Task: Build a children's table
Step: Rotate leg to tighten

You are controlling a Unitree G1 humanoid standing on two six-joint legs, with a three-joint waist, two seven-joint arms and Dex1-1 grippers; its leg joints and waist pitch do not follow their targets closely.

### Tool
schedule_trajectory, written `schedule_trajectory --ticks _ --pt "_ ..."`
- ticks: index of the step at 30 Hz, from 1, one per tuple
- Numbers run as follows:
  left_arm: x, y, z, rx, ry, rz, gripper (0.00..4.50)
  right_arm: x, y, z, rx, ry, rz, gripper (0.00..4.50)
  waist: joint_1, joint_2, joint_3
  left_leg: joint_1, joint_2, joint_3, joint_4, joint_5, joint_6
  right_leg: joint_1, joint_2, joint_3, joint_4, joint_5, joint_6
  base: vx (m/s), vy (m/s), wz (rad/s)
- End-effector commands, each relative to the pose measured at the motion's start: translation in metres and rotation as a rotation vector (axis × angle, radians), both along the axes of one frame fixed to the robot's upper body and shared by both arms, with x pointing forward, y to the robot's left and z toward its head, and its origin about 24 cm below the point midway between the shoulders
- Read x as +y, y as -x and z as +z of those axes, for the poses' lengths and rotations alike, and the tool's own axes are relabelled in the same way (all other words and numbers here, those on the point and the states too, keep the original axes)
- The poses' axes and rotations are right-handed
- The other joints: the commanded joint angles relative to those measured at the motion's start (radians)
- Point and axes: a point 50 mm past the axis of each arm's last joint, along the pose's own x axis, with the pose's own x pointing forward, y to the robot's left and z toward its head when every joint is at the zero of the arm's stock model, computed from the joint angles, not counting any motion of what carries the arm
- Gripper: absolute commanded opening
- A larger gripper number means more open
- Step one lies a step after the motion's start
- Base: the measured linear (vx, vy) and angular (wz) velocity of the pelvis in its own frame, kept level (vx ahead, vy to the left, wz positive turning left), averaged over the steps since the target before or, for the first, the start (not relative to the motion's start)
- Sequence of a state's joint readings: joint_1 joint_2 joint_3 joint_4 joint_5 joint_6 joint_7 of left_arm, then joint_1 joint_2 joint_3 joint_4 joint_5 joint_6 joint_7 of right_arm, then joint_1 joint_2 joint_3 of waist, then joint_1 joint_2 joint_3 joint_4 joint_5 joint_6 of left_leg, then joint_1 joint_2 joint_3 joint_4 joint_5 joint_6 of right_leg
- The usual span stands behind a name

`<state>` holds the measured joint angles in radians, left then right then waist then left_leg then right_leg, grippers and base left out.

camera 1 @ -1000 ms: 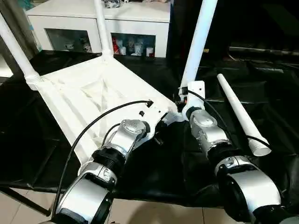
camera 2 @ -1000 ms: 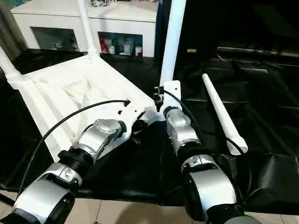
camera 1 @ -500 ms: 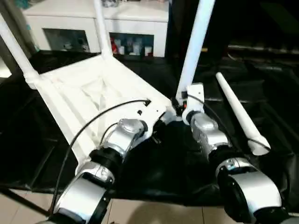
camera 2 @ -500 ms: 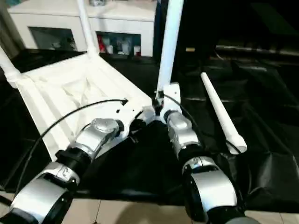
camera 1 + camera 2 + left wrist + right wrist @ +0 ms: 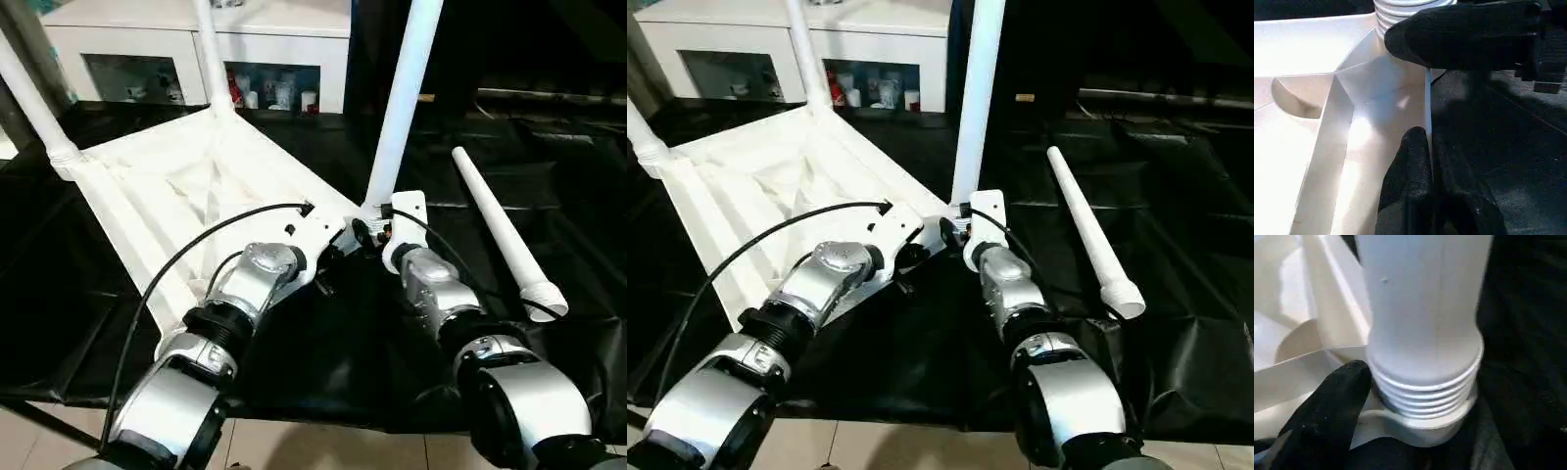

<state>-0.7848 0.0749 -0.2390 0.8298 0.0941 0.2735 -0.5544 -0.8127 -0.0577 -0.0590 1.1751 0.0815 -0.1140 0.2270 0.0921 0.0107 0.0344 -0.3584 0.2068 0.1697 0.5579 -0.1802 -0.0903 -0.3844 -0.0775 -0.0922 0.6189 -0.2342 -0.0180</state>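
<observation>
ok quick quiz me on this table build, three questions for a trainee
1. How many legs stand upright in the tabletop's corner sockets?
2. True or false: the loose leg lies on the tabletop.
3. What does the left gripper pinch? A the tabletop's rim, B a leg, C a cable.

Key: 1 three. 2 false, it lies on the black sheet beside the tabletop. 3 A.
</observation>
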Motion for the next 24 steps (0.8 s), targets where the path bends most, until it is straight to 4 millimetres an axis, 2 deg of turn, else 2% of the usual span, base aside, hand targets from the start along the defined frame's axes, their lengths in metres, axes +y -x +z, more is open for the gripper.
schedule_trajectory --ticks 1,7,10,11,14,15,17,18,20,24 --pt "0.005 -0.002 0.003 -0.031 0.0 -0.03 0.0 -0.002 0.004 -0.004 -0.002 0.002 0.059 3.92 0.003 -0.009 -0.054 -0.004 0.024 -0.001 -0.042 -0.046 0.118 0.06 -0.073 0.056 -0.061 0.132 -0.244 0.0 0.0 0.0" --pt "0.01 0.001 0.001 -0.032 -0.01 -0.082 0.0 -0.013 0.009 0.003 -0.068 0.006 0.172 3.92 0.004 -0.011 -0.059 -0.003 0.026 -0.002 -0.033 0.004 0.164 0.062 -0.072 0.054 -0.048 0.231 -0.265 0.0 0.0 0.0" --pt "0.017 0.002 -0.001 -0.024 -0.013 -0.11 0.0 -0.025 0.02 0.01 -0.108 0.02 0.295 3.92 0.007 -0.013 -0.06 -0.005 0.025 -0.003 -0.026 0.041 0.195 0.063 -0.07 0.053 -0.043 0.292 -0.27 0.0 0.0 0.0" --pt "0.018 0.003 -0.001 -0.024 -0.013 -0.122 0.0 -0.028 0.022 0.012 -0.114 0.024 0.315 3.92 0.006 -0.008 -0.059 -0.005 0.026 -0.004 -0.025 0.034 0.2 0.062 -0.071 0.052 -0.045 0.285 -0.269 0.0 0.0 0.0" --pt "0.023 0.007 -0.001 -0.033 -0.012 -0.197 0.0 -0.04 0.034 0.02 -0.137 0.04 0.411 3.92 0.007 -0.012 -0.055 -0.005 0.025 -0.003 -0.028 -0.014 0.19 0.065 -0.07 0.052 -0.054 0.211 -0.256 0.0 0.0 0.0" --pt "0.025 0.009 -0.001 -0.03 -0.01 -0.216 0.0 -0.042 0.037 0.022 -0.139 0.046 0.432 3.92 0.008 -0.011 -0.055 -0.005 0.029 -0.004 -0.029 -0.024 0.183 0.065 -0.072 0.054 -0.054 0.197 -0.248 0.0 0.0 0.0" --pt "0.028 0.011 -0.001 -0.026 -0.01 -0.249 0.0 -0.047 0.043 0.025 -0.148 0.068 0.472 3.92 0.006 -0.011 -0.055 -0.004 0.028 -0.003 -0.03 -0.031 0.173 0.063 -0.071 0.054 -0.054 0.177 -0.248 0.0 0.0 0.0" --pt "0.03 0.015 -0.001 -0.031 -0.004 -0.298 0.0 -0.05 0.047 0.027 -0.155 0.088 0.502 3.92 0.006 -0.012 -0.054 -0.005 0.029 -0.003 -0.031 -0.045 0.157 0.062 -0.073 0.055 -0.056 0.149 -0.245 0.0 0.0 0.0" --pt "0.032 0.021 0.001 -0.035 0.012 -0.374 0.0 -0.054 0.051 0.029 -0.159 0.1 0.538 3.92 0.007 -0.01 -0.054 -0.005 0.03 -0.003 -0.032 -0.054 0.145 0.061 -0.073 0.056 -0.057 0.126 -0.243 0.0 0.0 0.0" --pt "0.039 0.03 0.003 -0.037 0.015 -0.475 0.0 -0.056 0.065 0.031 -0.138 0.11 0.657 3.92 0.013 -0.006 -0.055 -0.001 0.033 -0.002 -0.03 -0.048 0.144 0.058 -0.069 0.058 -0.053 0.152 -0.246 0.0 0.0 0.0"
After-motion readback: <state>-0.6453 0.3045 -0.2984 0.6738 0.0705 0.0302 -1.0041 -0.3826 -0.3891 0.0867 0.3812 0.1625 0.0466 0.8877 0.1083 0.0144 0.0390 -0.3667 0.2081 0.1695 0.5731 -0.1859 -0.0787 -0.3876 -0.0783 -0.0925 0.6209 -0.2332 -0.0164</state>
